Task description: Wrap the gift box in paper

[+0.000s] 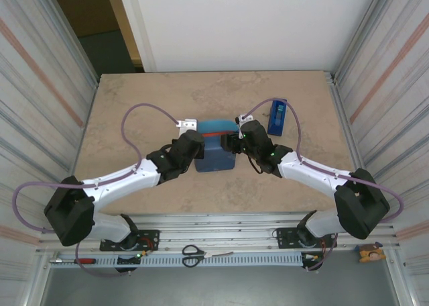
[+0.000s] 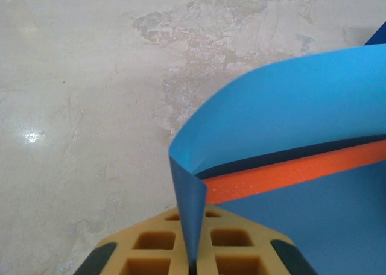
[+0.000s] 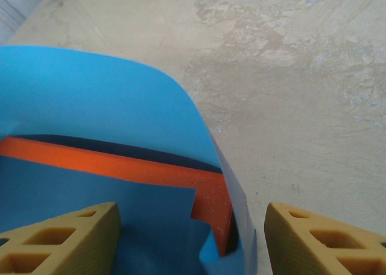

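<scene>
Paper [image 2: 289, 112] corner sits pinched in left hand [image 2: 192, 264], gift box [image 2: 301, 173] just beyond.

Bright, even light, soft shadows, one small glare spot on the table [image 2: 31, 136].

The paper [image 1: 216, 162] lies at the middle of the table [image 1: 134, 91], folded around the gift box [image 2: 289, 172], which sits inside it. One flap lies over the box's near part and another arches over from the far side, so a strip of box shows between them. The left gripper [image 2: 192, 260] sits at the paper's left side, pinching an upright fold of its edge. The right gripper [image 3: 192, 239] sits at the right side, with the box's corner and the paper's edge between its parted fingers. The tape dispenser [image 1: 277, 117] lies behind and right of the right gripper, apart from the paper. The scissors [image 1: 194, 256] lie before the table, between the arm bases.
</scene>
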You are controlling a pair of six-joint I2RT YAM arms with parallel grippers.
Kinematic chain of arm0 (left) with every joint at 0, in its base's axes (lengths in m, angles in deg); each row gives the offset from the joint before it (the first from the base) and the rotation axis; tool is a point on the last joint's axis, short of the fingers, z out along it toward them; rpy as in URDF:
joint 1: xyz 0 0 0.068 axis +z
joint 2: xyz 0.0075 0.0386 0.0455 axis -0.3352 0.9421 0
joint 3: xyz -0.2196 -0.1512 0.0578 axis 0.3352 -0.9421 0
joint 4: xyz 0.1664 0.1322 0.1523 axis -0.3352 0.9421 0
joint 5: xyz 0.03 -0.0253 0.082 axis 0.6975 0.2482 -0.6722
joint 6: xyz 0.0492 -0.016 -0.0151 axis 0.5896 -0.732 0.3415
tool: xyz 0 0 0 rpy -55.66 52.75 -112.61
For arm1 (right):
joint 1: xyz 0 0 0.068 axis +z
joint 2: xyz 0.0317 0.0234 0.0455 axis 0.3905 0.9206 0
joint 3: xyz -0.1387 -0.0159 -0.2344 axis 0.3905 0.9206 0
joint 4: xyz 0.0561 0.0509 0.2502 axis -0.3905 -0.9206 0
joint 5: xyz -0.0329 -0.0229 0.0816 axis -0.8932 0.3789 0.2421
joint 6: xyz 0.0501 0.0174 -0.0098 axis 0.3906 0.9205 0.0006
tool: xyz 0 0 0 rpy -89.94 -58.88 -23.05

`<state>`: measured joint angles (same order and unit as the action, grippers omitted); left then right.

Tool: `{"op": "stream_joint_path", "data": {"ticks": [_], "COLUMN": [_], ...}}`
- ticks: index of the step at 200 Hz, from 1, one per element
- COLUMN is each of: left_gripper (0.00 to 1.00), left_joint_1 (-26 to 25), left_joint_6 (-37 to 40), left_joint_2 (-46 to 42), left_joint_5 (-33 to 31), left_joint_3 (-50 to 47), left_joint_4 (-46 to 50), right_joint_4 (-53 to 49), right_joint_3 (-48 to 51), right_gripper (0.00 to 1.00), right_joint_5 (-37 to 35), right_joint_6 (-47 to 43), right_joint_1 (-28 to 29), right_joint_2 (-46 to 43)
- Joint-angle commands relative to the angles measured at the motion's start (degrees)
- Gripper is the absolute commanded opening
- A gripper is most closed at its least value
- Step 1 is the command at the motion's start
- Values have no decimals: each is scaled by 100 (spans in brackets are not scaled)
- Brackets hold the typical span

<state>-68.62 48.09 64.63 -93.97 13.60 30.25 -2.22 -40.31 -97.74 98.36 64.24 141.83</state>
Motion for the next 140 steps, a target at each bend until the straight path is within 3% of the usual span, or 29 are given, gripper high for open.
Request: {"op": "stream_joint_path", "data": {"ticks": [1, 26, 44, 83, 91, 122, 140], "left_gripper": [8, 10, 22, 33, 31, 0, 0], "left_joint_1": [-27, -27, -27, 23, 66, 158, 158], "left_joint_6": [-18, -49, -89, -54, -53, -20, 17], "left_joint_2": [77, 94, 121, 186, 212, 322, 332], "left_joint_5": [80, 103, 59, -12, 41, 253, 313], "left_joint_3": [170, 170, 199, 534, 539, 583, 647], "left_joint_4": [-77, -63, 28, 380, 364, 313, 292], "right_joint_4": [-961, -1038, -1033, -1046, -1075, -1137, -1170], "right_joint_3": [116, 76, 82, 61, 28, -4, 4], "right_gripper": [63, 63, 63, 63, 63, 63, 63], "right_joint_5": [-154, -194, -240, -313, -319, -350, -357], "right_joint_6": [-38, -38, -34, -15, -32, -39, -25], "right_joint_1": [57, 75, 97, 129, 130, 137, 144], "right_joint_2": [144, 160, 146, 118, 126, 184, 165]}}
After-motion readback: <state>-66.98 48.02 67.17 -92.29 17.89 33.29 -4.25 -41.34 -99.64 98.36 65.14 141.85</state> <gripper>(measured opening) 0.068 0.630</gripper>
